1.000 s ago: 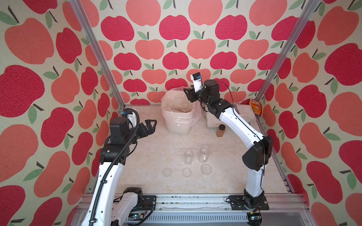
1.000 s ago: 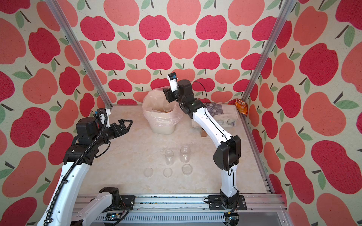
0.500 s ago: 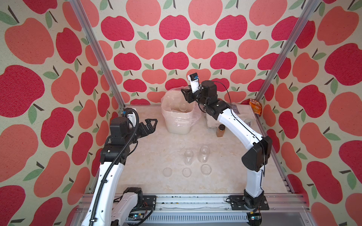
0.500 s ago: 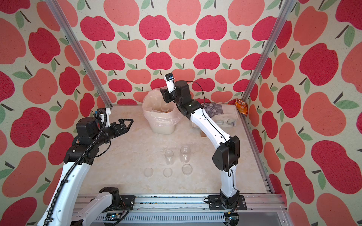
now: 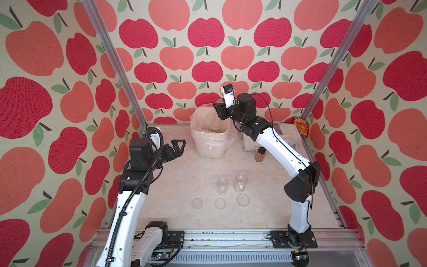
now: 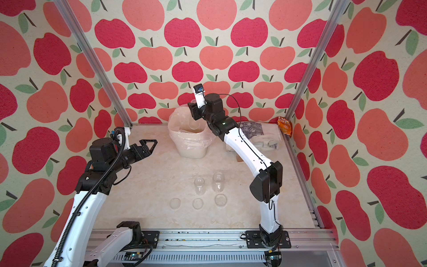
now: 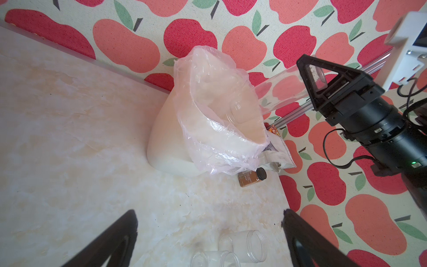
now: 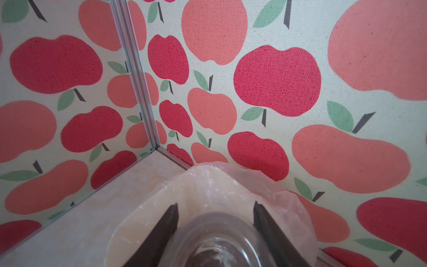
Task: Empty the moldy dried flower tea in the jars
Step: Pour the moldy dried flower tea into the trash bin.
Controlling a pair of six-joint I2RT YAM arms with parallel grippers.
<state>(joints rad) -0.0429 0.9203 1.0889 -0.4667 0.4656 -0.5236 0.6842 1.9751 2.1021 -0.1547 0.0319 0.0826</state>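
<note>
Jars: two standing jars (image 5: pixel 222 185) (image 5: pixel 241 182) sit uncapped and look empty on the table (image 5: pixel 173 185), behind three lids (image 5: pixel 220 203). Your right gripper (image 8: pixel 215 205) pinches the third jar (image 7: pixel 282 92), tipped over the lined white bin (image 5: pixel 209 150). You cannot tell whether dried flower tea remains inside. Your left gripper (image 5: pixel 179 146) hangs spread and empty.

walls (image 5: pixel 208 57): apple-print fabric, red and salmon; posts (image 5: pixel 116 67): aluminium, in rear corners; tabletop (image 5: pixel 184 180): pale marbled

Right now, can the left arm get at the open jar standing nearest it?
Probably yes: the left gripper is open and empty, bare table lies between it and that jar, and the right gripper is off over the lined bin.
</note>
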